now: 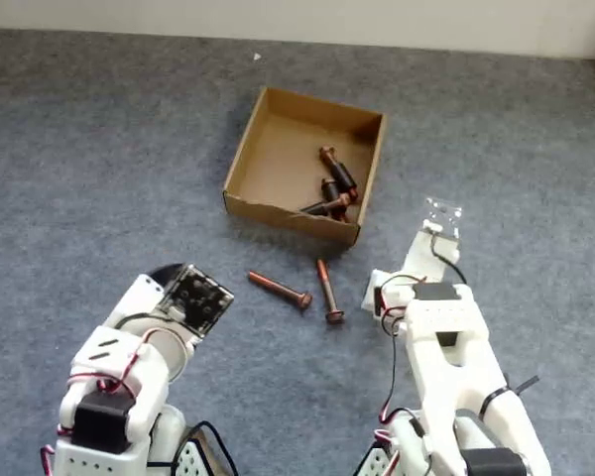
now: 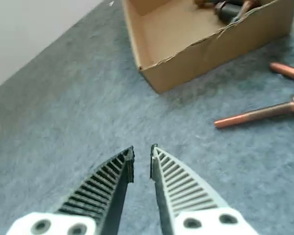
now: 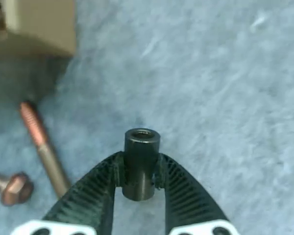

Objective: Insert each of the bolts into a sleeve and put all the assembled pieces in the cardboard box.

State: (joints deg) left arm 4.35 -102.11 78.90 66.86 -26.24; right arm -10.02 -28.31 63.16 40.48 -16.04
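Where the right fingers (image 3: 95,191) close, sleeve (image 3: 141,164) sits clamped.

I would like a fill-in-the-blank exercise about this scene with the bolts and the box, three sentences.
The right gripper is shut on a black ____.
____ bare bolts lie on the carpet outside the cardboard box.
The left gripper holds ____.
Missing words: sleeve; two; nothing.

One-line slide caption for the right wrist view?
Right gripper shut on a black sleeve over grey carpet; one loose bolt, a second bolt's head and the cardboard box corner nearby.
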